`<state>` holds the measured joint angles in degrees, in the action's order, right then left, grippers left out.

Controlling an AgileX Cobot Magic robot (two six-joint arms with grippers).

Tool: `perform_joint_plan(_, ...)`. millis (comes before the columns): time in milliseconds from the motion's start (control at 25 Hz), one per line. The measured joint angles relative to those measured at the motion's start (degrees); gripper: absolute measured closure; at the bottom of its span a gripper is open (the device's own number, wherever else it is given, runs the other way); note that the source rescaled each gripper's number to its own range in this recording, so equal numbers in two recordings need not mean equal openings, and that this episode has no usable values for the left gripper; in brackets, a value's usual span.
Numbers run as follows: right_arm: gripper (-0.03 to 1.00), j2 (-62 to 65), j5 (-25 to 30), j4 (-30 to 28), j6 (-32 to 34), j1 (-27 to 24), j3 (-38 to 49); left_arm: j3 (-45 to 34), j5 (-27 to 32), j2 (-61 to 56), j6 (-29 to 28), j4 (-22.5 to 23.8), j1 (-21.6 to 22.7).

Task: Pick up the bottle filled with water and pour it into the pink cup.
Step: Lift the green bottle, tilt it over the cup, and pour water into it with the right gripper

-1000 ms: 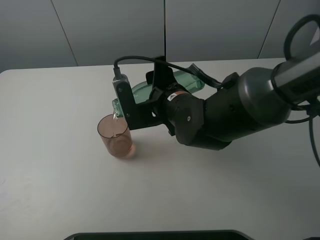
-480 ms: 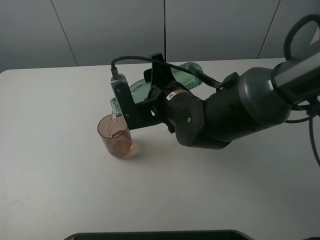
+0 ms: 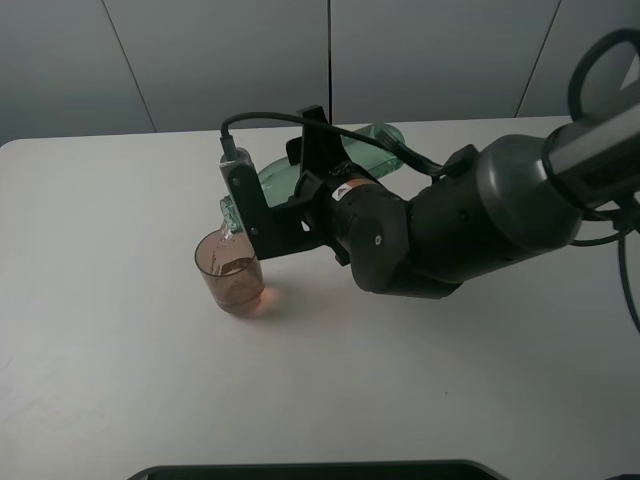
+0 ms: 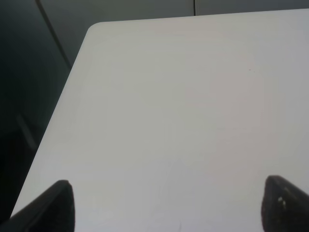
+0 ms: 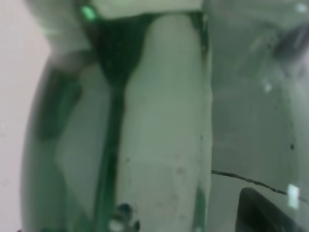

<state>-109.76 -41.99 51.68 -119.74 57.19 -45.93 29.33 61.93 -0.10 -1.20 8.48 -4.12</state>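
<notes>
1. The right gripper point(image 3: 285, 185) is clamped around a tall, slim, green-tinted clear plastic bottle point(image 3: 372, 143), which is tipped nearly flat just above the frame's centre.
2. The bottle's mouth hangs just over the rim of a small brownish-pink translucent plastic cup point(image 3: 232, 283), which stands upright on the white table point(image 3: 120, 380) (left of centre).
3. The left gripper point(image 4: 171, 212) hangs spread wide, holding nothing, above the table.

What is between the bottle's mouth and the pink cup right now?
A thin stream of water. The tilted bottle has its mouth just above the rim of the pink cup, with water running down into the cup.
</notes>
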Motion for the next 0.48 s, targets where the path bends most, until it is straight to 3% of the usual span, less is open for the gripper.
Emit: perform_joint_plan(480, 0.97, 0.0, -0.2, -1.28, 0.0, 0.0, 0.0, 0.0, 0.0, 0.0, 0.0, 0.0, 0.0)
